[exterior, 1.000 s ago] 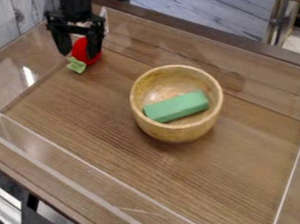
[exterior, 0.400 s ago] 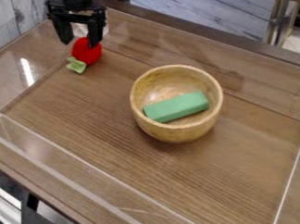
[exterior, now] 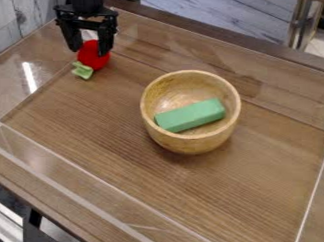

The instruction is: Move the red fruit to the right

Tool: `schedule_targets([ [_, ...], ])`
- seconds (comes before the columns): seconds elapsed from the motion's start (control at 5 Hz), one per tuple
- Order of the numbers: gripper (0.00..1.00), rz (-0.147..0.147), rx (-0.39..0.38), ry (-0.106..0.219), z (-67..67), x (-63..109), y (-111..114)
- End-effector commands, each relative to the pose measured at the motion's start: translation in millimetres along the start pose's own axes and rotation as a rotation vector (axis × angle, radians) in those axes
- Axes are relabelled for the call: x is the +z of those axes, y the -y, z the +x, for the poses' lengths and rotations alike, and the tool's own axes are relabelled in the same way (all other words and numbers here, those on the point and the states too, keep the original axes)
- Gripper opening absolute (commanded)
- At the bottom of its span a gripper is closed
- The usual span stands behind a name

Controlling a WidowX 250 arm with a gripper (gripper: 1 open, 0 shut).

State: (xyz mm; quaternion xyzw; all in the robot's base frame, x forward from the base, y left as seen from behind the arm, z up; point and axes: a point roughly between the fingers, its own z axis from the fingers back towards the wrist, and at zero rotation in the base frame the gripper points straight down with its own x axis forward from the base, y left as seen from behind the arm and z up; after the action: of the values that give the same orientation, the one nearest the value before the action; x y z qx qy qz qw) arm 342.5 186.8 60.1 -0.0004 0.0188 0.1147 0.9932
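- Across the whole view, the wooden table [exterior: 195, 207] fills the frame, its grain running from left to right, with a glossy sheen and pale reflections near the far left corner.
- Along the near and left edges of the table, a clear raised border [exterior: 52, 147] catches the light.
- Near the middle of the table, slightly toward the right edge, the wooden bowl [exterior: 153, 133] stands upright, round and light in colour.
- Inside the bowl, the green rectangular block [exterior: 190, 116] lies tilted against the inner wall.
- At the far left corner of the table, the gripper [exterior: 88, 43] hangs pointing downward, black, its two jaws spread wide apart.
- Directly below the gripper, well apart from the bowl, the red fruit [exterior: 93, 57] rests on the table; its upper part sits between the lowered fingertips, and whether they touch it cannot be told.
- Beside the fruit, on its left, the light-green leafy piece [exterior: 83, 71] lies on the table.
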Motion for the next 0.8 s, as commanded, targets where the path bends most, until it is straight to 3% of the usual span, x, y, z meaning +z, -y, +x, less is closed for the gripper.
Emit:
schedule_targets([
  [0.0, 0.00, 0.019, -0.049, 0.054, 0.4, 16.8, 3.6],
  [0.2, 1.00, 0.005, -0.039, 0.056, -3.1, 11.1, 12.1],
  [0.4, 1.00, -0.011, -0.020, 0.055, -3.5, 7.0, 17.9],
  [0.6, 1.00, -0.012, -0.016, 0.056, 0.1, 14.6, 7.9],
])
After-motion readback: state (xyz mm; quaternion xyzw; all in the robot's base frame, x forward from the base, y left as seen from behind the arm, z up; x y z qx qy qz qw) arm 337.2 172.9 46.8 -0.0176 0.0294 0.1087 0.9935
